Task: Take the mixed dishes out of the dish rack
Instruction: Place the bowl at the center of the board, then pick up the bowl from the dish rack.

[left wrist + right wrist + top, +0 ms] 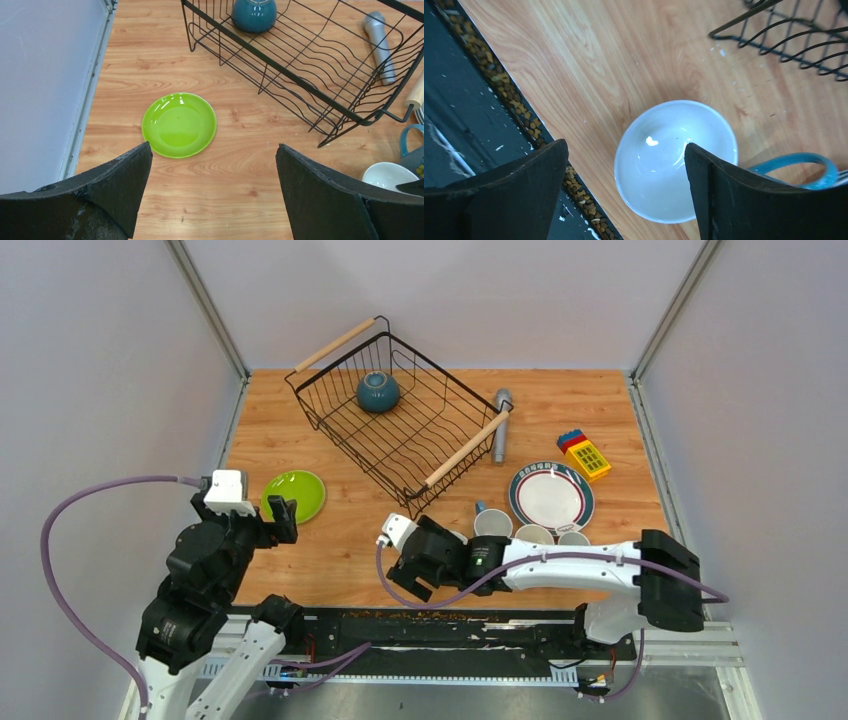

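The black wire dish rack (412, 436) stands at the back middle with a teal bowl (378, 391) inside it. A lime-green plate (294, 496) lies flat on the table left of the rack. My left gripper (283, 516) hovers at the plate's near right edge, open and empty (214, 146). A pale bowl (664, 160) sits on the table close to the front edge. My right gripper (626, 145) hangs open over it, one finger above its inside and the other outside its rim. In the top view the right gripper (432, 555) covers that bowl.
Three mugs (492, 523) (533, 535) (573, 538) stand in a row right of the pale bowl, with a white plate with a patterned rim (551, 496) behind them. A grey cylinder (502, 425) and a toy block (584, 454) lie right of the rack.
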Robot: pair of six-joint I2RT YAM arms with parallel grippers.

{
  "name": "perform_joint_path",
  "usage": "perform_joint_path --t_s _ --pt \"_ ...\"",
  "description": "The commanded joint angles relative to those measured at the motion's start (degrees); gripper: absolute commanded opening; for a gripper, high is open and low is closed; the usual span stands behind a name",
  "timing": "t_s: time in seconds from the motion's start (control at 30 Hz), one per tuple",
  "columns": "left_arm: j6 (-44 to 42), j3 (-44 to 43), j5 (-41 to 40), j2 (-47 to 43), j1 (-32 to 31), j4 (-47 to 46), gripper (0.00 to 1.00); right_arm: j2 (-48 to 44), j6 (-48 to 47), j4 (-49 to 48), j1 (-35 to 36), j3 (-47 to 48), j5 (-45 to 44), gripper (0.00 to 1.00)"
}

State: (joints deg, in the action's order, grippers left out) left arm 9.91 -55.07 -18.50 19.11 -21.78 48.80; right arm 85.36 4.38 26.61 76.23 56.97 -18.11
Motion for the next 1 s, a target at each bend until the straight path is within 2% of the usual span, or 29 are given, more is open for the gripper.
perform_joint_path --t_s 0.0,0.27,0.5,0.7,0.97 --pt "1.70 -0.80 1.09 2.47 -0.02 -1.90 1.00 -6.06 0.26 2.66 0.24 3.73 -3.50 0.89" --pt "5.26 -2.96 3.51 8.83 -0.02 -3.83 1.00 -12.43 2.27 7.17 -1.85 4.34 -11.49 0.98" --pt "9.99 -5.12 11.62 18.32 -0.02 -7.22 1.00 -21.12 4.93 9.93 -7.50 1.10 -15.99 1.00" --pt "13.22 -6.47 15.86 25.42 -0.02 -11.86 1.00 -30.36 7.35 11.50 -17.75 -2.44 -16.27 1.00" --pt "12.64 -14.12 17.87 38.13 0.03 -15.75 1.00 -40.99 5.66 11.36 -32.35 -5.11 -15.84 1.00"
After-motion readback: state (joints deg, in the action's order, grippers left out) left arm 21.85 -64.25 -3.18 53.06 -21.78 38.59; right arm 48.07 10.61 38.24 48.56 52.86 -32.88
